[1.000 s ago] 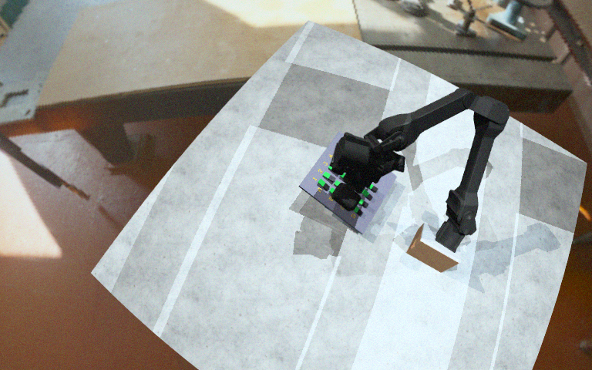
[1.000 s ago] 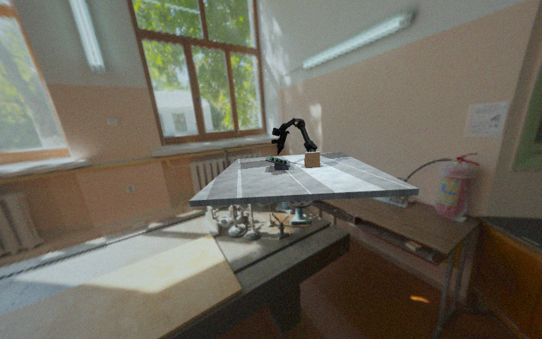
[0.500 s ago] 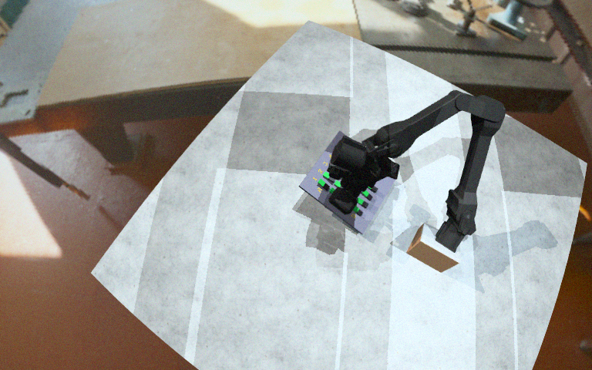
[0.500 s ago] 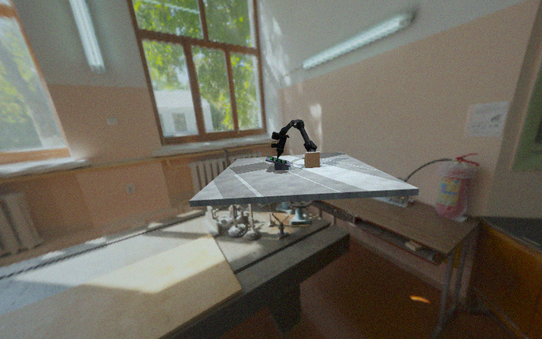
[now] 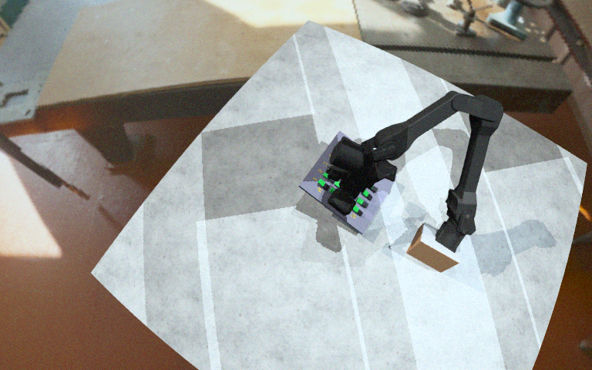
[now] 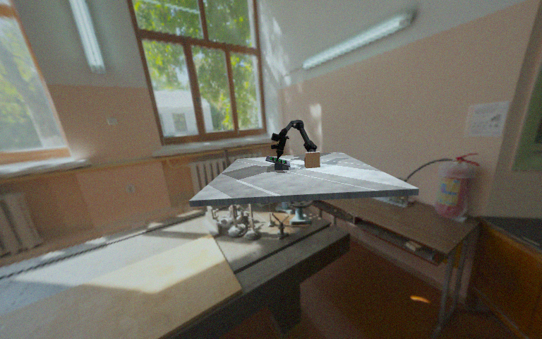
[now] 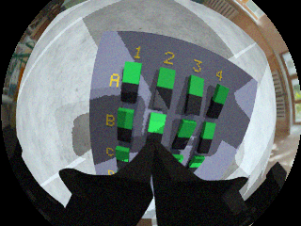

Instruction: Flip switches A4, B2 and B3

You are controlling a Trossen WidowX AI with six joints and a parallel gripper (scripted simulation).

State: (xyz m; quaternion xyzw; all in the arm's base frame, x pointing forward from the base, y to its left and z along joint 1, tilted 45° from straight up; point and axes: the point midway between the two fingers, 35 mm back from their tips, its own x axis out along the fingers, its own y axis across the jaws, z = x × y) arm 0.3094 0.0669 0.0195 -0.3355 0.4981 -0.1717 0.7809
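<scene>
A purple switch panel (image 5: 314, 172) (image 6: 269, 158) (image 7: 108, 63) lies on the grey table, with green and black rocker switches in lettered rows and numbered columns. In the wrist view, rows A and B show in full. My gripper (image 7: 152, 145) (image 5: 338, 185) (image 6: 278, 157) is shut with nothing in it. Its tips sit at the near end of the B2 switch (image 7: 157, 122), low over the panel. The B3 switch (image 7: 186, 131) is just to its right and the A4 switch (image 7: 218, 100) is at the far right of the back row. The fingers hide much of row C and the rows nearer to me.
A brown box (image 5: 429, 253) (image 6: 312, 159) stands on the table at the arm's base. The table top (image 5: 261, 279) stretches well past the panel's far side in the top view. Benches and a window fill the room around it.
</scene>
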